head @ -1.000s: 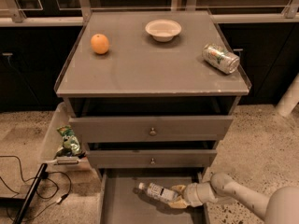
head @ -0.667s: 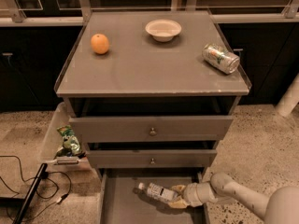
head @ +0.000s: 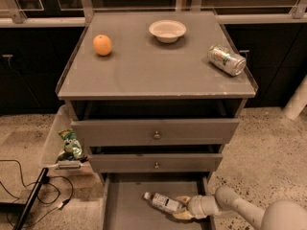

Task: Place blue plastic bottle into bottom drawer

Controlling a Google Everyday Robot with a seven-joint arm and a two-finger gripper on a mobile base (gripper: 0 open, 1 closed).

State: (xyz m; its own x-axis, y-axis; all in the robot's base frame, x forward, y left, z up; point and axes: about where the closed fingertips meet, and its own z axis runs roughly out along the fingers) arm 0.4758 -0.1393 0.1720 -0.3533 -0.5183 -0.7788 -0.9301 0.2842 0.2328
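One blue plastic bottle point(head: 163, 202) lies cap toward 10 o'clock on bottom drawer point(head: 125, 207) floor, my gripper point(head: 181, 210) at its 4 o'clock end, fingers clamped on base to lay it flat.

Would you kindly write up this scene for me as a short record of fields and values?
drawer: grey bottom drawer, pulled open
bottle: clear plastic bottle with blue label, lying on its side on the drawer floor
gripper: gripper low in the drawer, at the bottle's base end
cabinet top: round orange fruit, white bowl, green-and-silver metal can on its side
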